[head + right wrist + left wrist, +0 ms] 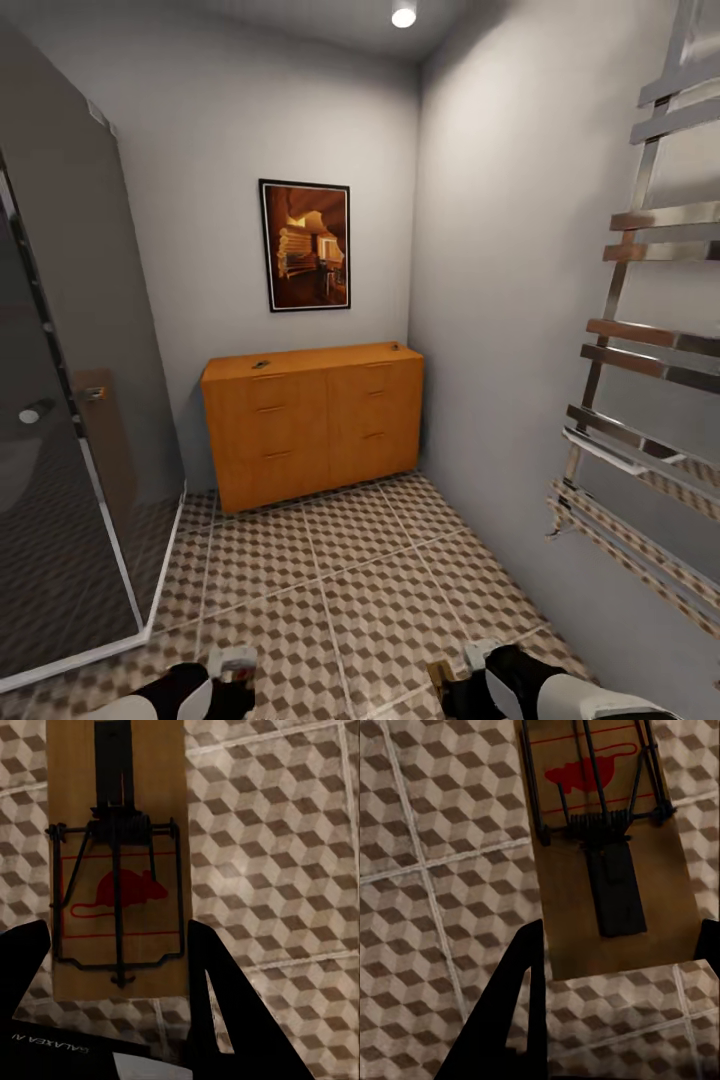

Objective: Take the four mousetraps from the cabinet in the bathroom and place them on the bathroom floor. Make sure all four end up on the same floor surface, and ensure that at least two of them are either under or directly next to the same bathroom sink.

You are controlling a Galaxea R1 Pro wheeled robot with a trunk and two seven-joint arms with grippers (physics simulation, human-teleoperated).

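Item 1, left pincer (615, 967): dark fingers (514, 1020) flank the near end of a mousetrap (600, 855), so it looks clamped on the board, though contact at the far finger is cut off at the frame edge. The board hangs over the bathroom floor (442, 870), spring bar and red mouse print facing the camera. Held this way, probably for carrying to a set-down spot.

Item 2, shower enclosure (70, 420): glass, left of both arms, contents not discernible.

Item 3, cabinet (315, 420): orange-brown, against the far wall well ahead of both pincers, drawers all appearing closed. Two small dark objects lie on its top, too small to identify; possibly the remaining traps.

Item 4, picture (305, 245): framed, on the wall above the cabinet.

Item 5, right pincer (116, 960): fingers at either side of a second mousetrap (116, 870), apparently gripping its edges over the tiles.

Item 6, towel rail (640, 350): chrome, on the wall to the right.

Judgement: two traps in hand; the sink is yet to be found.
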